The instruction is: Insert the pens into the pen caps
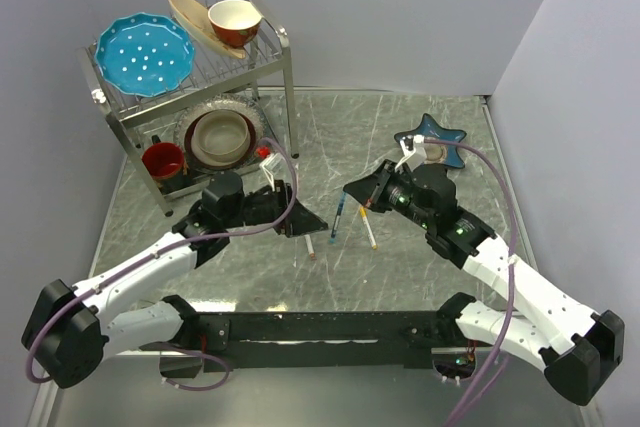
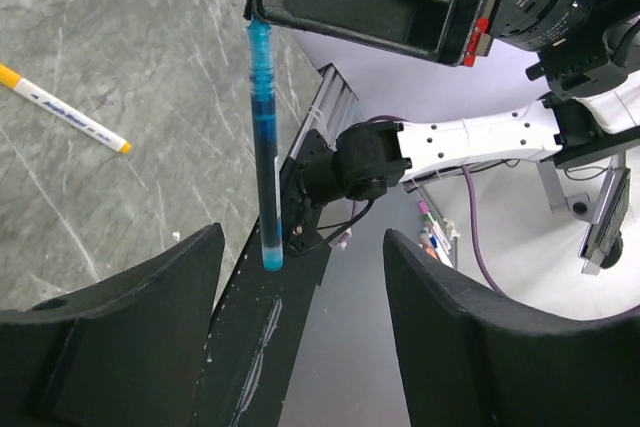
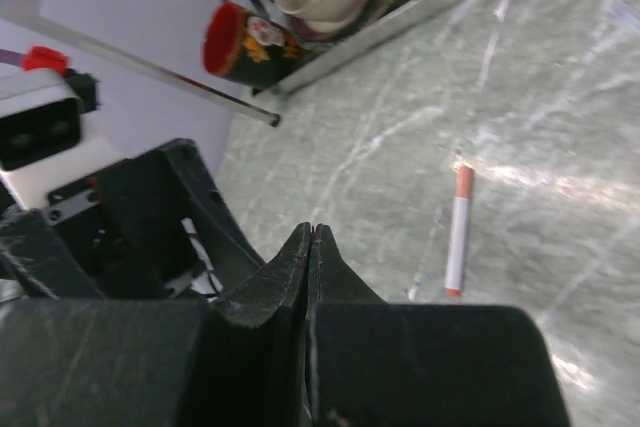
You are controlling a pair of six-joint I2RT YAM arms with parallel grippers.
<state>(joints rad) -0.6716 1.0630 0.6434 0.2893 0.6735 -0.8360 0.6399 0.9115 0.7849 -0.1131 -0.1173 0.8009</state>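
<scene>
My right gripper (image 1: 350, 192) is shut on the top end of the dark blue pen (image 1: 337, 219), which hangs tip-down above the table. In the left wrist view the blue pen (image 2: 265, 147) hangs from the right gripper's tip (image 2: 258, 15), just ahead of my left gripper (image 2: 302, 237), which is open and empty. In the top view the left gripper (image 1: 312, 222) is close left of the pen. A white pen with orange ends (image 1: 368, 229) (image 2: 65, 107) lies on the table. A white pen with a pinkish-red end (image 1: 309, 245) (image 3: 460, 237) lies below the left gripper. I see no loose caps.
A metal dish rack (image 1: 290, 77) at the back left holds a blue plate (image 1: 143, 52), bowls and a red mug (image 1: 163, 160) (image 3: 240, 42). A blue star-shaped dish (image 1: 432, 137) sits at the back right. Grey walls close in the table.
</scene>
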